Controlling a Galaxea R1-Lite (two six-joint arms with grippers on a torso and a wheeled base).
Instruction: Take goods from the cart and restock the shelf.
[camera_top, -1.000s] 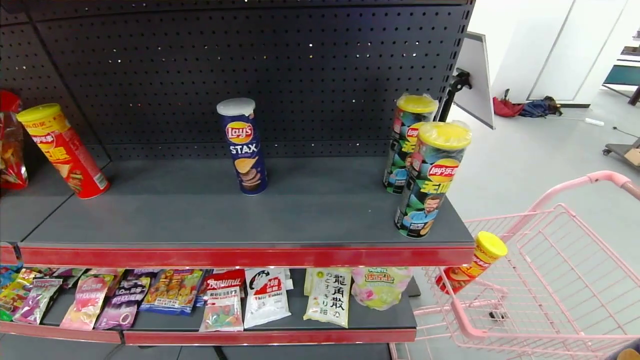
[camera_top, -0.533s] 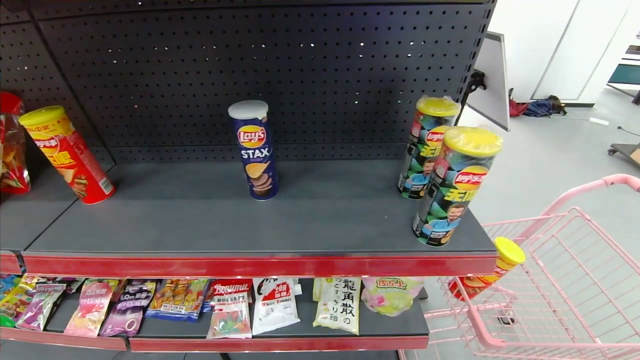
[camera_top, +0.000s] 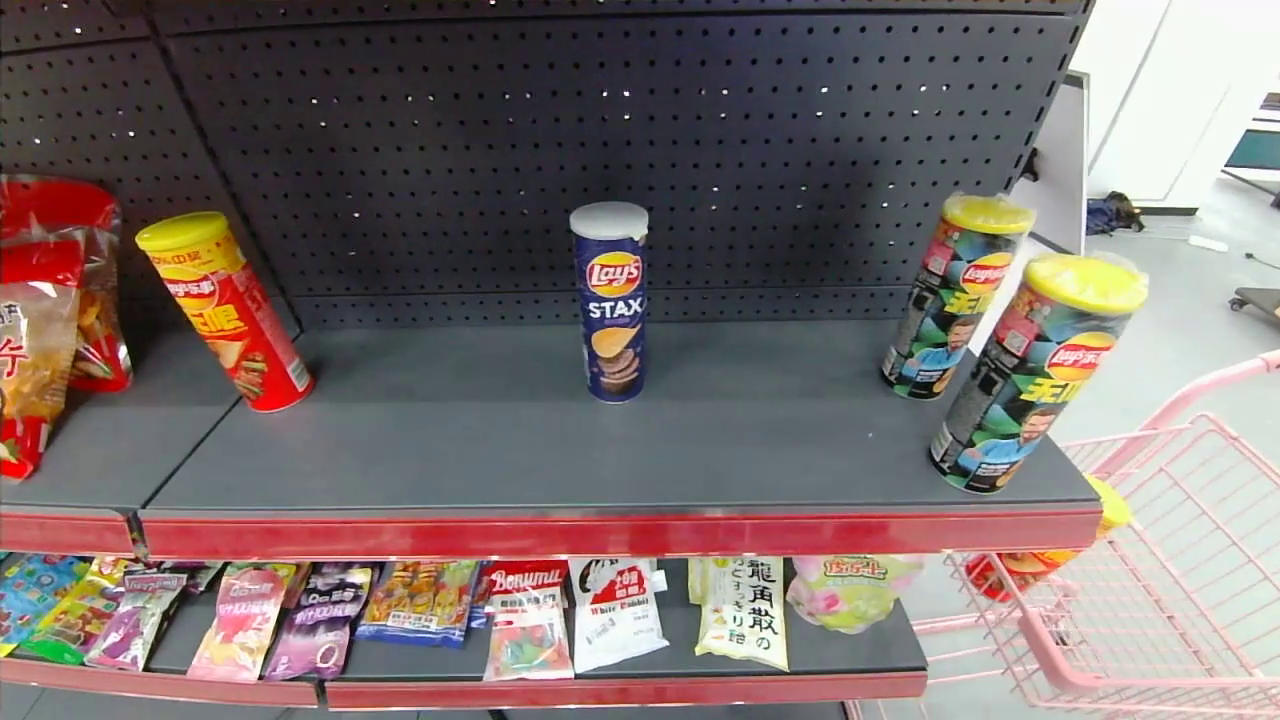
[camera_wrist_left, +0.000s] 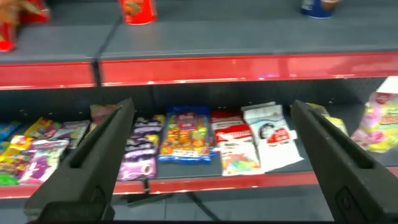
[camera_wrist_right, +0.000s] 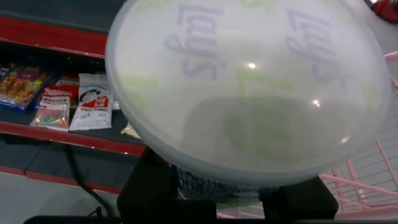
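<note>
The dark grey shelf (camera_top: 600, 450), red-lipped under a black pegboard back (camera_top: 600, 120), carries a blue crisp tube (camera_top: 612, 300) and others upright. My right tool (camera_wrist_right: 224, 200) is clamped around a cylindrical crisp can with a translucent plastic lid (camera_wrist_right: 249, 81), near the shelf's end and the pink wire cart (camera_top: 1190, 395). My left tool (camera_wrist_left: 211, 106) gapes wide, holding nothing. The can is likely light, stiff but dentable, and slick, so the mid-body is the place to grip, never the lid.

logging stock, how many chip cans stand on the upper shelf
4: red can at the left, blue can in the middle, green can at back right, second green can at front right. None seems hidden there. The right gripper holds a clear-lidded can.
</note>
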